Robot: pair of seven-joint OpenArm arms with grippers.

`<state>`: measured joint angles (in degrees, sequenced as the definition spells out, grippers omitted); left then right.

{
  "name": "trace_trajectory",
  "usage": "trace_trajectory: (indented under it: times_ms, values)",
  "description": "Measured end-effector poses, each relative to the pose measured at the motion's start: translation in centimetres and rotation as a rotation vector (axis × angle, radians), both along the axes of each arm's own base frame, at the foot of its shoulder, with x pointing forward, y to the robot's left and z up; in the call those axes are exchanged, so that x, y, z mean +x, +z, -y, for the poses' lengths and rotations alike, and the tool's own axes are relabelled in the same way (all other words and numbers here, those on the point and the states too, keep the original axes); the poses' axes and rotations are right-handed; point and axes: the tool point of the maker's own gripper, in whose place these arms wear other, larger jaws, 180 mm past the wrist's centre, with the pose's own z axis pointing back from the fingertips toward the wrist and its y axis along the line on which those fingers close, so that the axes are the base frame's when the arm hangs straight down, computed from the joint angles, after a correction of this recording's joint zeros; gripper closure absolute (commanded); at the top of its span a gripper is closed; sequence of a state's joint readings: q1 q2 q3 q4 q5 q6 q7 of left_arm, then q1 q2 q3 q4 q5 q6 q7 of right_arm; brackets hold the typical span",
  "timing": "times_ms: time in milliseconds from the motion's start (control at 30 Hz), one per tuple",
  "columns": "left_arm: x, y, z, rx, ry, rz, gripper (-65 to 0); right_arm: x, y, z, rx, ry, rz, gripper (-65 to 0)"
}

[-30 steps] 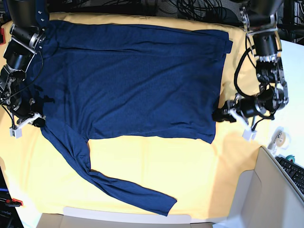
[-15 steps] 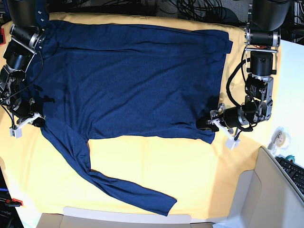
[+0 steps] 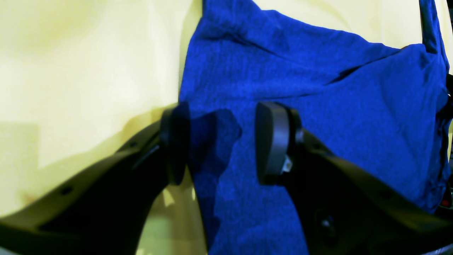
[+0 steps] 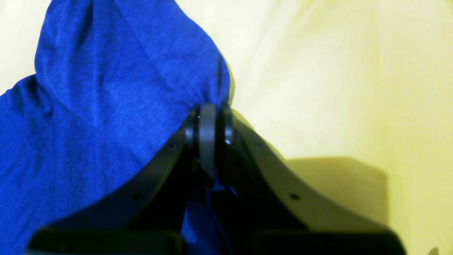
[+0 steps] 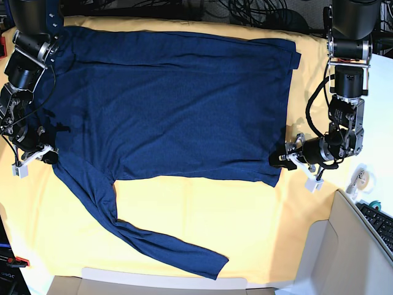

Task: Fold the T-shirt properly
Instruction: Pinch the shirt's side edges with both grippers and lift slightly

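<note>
black arms [image 5: 347,92], black-tipped fingers [image 5: 317,183]

One T-shirt [image 5: 172,104] lies spread on one yellow cloth [image 5: 202,221], with one long sleeve [image 5: 147,233] stretched out toward the cloth's near edge. Two arms work at the shirt's ends: one left gripper [image 5: 279,161] at its hem corner and one right gripper [image 5: 48,157] at its shoulder. One keyboard [image 5: 381,224] sits beyond the cloth's corner.
</note>
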<state>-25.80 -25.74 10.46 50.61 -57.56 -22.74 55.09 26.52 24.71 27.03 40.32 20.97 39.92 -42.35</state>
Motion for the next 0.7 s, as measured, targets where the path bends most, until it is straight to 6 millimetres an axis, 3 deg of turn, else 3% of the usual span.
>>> trace_trajectory:
  times_ms: [267, 700]
  values:
    - [-0.1, -0.1, -1.2, 0.02, 0.021, 0.012, -29.0, -0.1, -0.1, 0.0, 0.002, -0.001, -0.002, 0.0]
    - [-0.1, -0.1, -1.1, 0.018, 0.022, 0.011, -29.0, -0.1, -0.1, 0.0, 0.003, -0.001, 0.0, 0.0]
